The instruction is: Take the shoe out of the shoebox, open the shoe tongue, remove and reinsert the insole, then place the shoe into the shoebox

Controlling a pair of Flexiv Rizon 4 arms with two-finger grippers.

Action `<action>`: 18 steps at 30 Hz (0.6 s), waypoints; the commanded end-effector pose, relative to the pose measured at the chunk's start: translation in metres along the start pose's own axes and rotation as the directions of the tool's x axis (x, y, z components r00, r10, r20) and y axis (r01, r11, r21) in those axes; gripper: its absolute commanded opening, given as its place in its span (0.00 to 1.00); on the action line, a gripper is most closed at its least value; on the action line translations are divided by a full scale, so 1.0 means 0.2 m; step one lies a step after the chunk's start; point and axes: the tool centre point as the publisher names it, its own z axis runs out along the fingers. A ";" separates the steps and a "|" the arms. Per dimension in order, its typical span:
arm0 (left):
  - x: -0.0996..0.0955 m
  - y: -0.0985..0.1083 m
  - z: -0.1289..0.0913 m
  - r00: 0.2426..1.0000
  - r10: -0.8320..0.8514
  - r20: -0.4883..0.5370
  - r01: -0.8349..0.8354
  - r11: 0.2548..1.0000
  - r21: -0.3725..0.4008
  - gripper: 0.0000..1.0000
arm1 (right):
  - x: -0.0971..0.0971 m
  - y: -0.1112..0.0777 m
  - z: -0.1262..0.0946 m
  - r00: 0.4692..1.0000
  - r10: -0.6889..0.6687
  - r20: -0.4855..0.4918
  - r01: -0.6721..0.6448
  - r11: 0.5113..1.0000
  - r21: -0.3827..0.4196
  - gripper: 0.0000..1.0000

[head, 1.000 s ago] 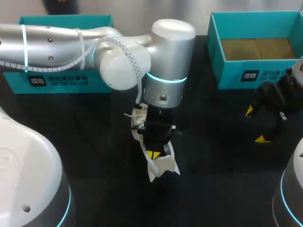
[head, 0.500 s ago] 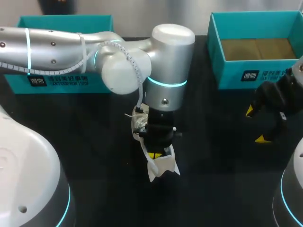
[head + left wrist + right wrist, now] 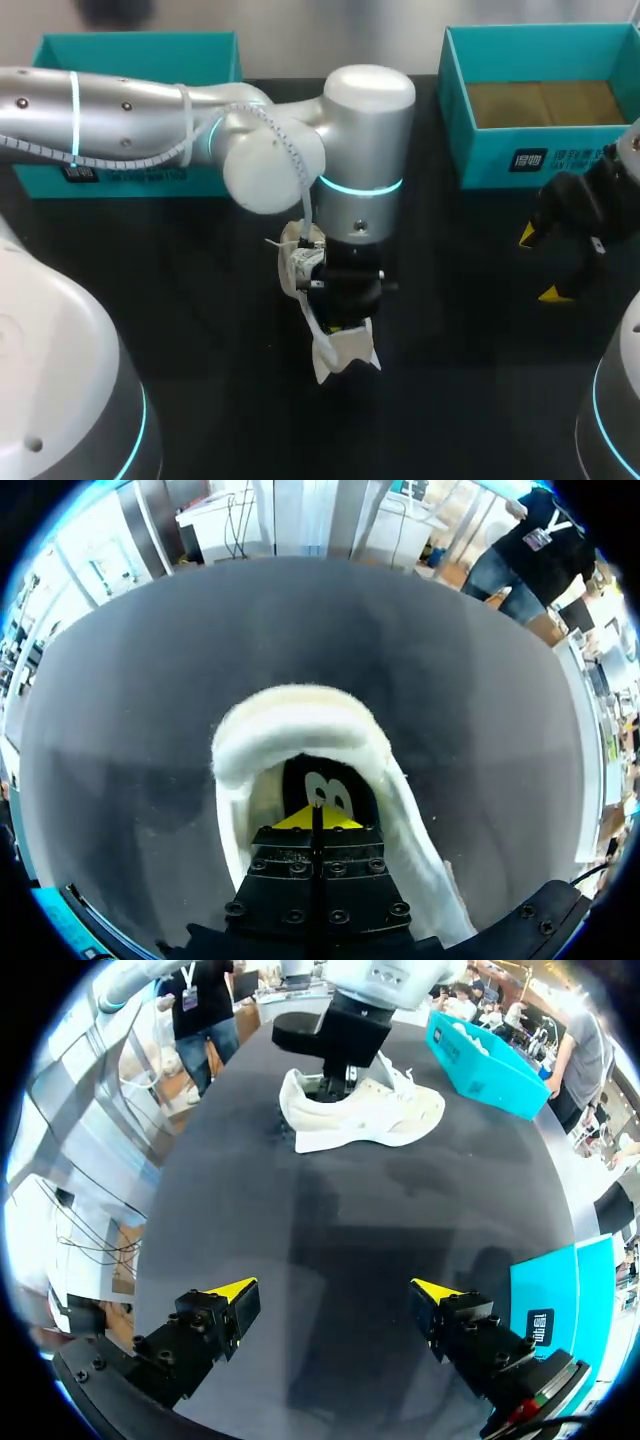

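A white sneaker (image 3: 335, 352) lies on the black table near the middle, heel toward the front edge. My left gripper (image 3: 340, 322) comes down at a slight tilt into its opening. Seen from the left wrist, the left gripper (image 3: 315, 818) is shut, yellow tips pressed together inside the padded collar of the sneaker (image 3: 300, 715), just above the dark insole (image 3: 325, 785) with a white mark. I cannot tell whether the tips pinch the insole. My right gripper (image 3: 540, 265) hangs open at the right, holding nothing. From the right wrist, the sneaker (image 3: 370, 1115) lies well ahead of the open right gripper (image 3: 332, 1290).
An open teal shoebox (image 3: 500, 155) with a brown floor stands at the back right, close behind my right gripper. A second teal box (image 3: 130, 55) stands at the back left, behind my left arm. Bare black table lies between the sneaker and the right gripper.
My left wrist has shifted slightly toward the front and right and sunk lower into the shoe; its yellow tips now barely show from above. The right arm has not moved.
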 end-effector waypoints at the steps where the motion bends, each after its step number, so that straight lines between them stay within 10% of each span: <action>1: 0.03 -0.05 -0.08 1.000 -0.010 -0.013 0.009 1.000 -0.010 0.00 | 0.00 0.00 0.00 1.000 0.001 0.000 -0.001 1.000 0.003 1.00; 18: 0.03 0.01 0.20 0.992 -0.103 -0.072 0.095 0.990 -0.101 0.00 | 0.00 0.00 0.00 1.000 0.001 0.000 -0.001 1.000 0.003 1.00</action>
